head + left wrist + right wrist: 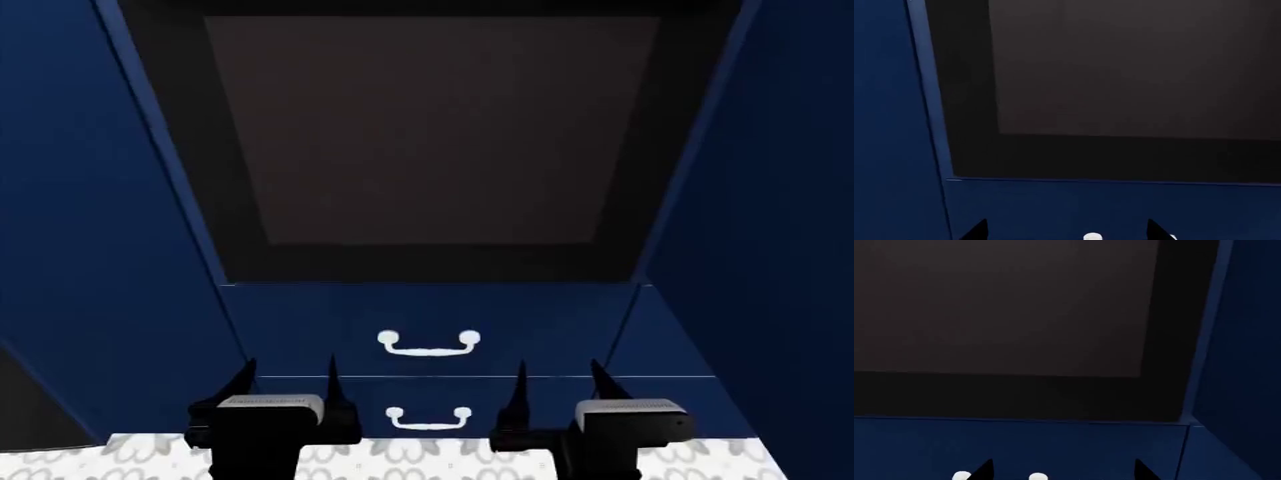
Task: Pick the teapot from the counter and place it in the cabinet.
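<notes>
The teapot and the counter are out of view in all three views. Both arms point at a navy-blue unit point(120, 250) with a wide dark recess point(427, 130); I cannot tell whether it is the cabinet. My left gripper point(290, 375) is open and empty, its black fingertips spread wide in the left wrist view point(1066, 227). My right gripper point(558, 375) is open and empty too, also spread in the right wrist view point(1063, 467). Both hang level, just in front of the drawer fronts below the recess.
Two navy drawers with white curved handles sit under the recess, the upper handle point(429, 344) above the lower handle point(427, 417). Navy side panels close in on the left and on the right point(774, 230). White floral floor tiles point(441, 455) show at the bottom.
</notes>
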Controlling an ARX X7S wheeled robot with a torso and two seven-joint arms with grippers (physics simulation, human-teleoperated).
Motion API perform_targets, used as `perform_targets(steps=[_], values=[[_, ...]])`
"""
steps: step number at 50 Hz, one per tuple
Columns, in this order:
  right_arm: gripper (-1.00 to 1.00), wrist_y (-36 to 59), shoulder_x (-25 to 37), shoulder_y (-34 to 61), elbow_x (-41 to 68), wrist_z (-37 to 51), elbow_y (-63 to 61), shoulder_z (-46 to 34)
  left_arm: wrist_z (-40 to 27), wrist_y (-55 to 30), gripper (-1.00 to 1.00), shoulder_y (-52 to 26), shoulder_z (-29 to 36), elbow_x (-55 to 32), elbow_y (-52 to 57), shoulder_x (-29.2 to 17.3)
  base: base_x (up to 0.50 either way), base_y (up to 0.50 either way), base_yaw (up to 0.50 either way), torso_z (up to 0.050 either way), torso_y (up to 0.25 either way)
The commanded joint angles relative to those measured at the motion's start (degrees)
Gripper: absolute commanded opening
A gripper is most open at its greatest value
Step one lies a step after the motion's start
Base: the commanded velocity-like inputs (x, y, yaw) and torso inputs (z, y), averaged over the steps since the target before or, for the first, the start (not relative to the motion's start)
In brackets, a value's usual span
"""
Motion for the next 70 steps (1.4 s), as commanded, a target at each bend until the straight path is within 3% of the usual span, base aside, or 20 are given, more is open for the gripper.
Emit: perform_targets(steps=[1,50,70], values=[[1.0,-0.23,1.31,-0.12,-0.45,1.5,0.5,-2.06,-1.33,-0.13,1.0,-0.04,1.26,-1.41,-0.13,-1.1,-0.44,0.0,0.0,0.0,0.0],[1.0,-0.09,4.18,-0.05,1.05,5.04,1.06,-5.91,-4.39,0.36,1.0,-0.26,4.65,-5.0,-1.06,-3.94,-0.47,0.0,0.0,0.0,0.0],[1.0,-0.76,5.13,-0.6,2.22,5.18,0.87,-7.13,-5.32,0.51,1.0,0.0,5.58,-6.11,-0.87,-4.8,0.0,0.0,-0.34,0.0,0.0]])
